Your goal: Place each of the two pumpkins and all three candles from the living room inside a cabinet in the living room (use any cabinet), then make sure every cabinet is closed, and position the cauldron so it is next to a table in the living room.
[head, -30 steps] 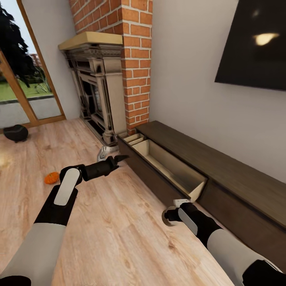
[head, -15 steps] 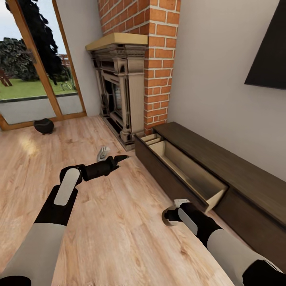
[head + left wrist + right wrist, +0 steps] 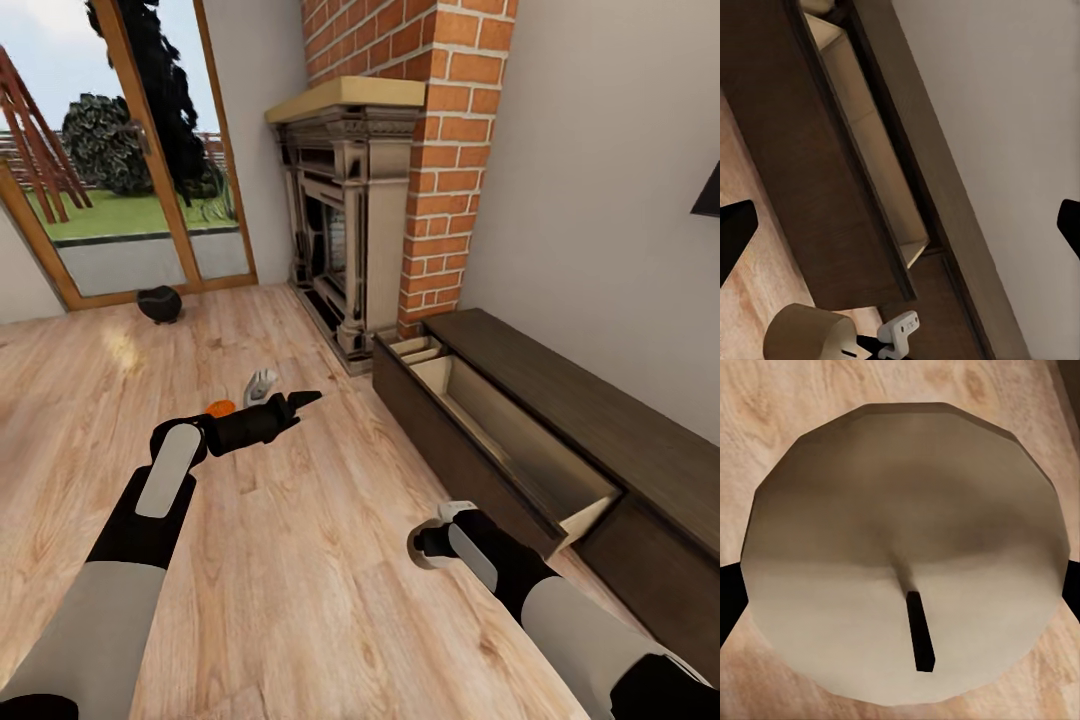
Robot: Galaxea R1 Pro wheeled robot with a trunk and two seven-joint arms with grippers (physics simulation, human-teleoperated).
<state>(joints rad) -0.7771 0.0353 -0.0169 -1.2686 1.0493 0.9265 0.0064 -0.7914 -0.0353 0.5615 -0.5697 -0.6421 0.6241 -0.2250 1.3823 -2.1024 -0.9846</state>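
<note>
Right wrist view: right claw (image 3: 900,585) clamped around a candle (image 3: 904,551); left claw (image 3: 900,225) spread wide, empty.

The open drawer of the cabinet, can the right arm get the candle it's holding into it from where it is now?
Probably yes. The right gripper, shut on the candle, hangs over bare floor just in front of the cabinet's open drawer, and nothing stands between them. It would likely need to lift over the drawer's front.

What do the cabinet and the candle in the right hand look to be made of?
Cabinet: dark-brown wood, matt, faint grain along its top; the open drawer's inside looks like pale board.
Candle: probably wax, beige, smooth and dull, with a dark wick; the right hand holds it.
</note>
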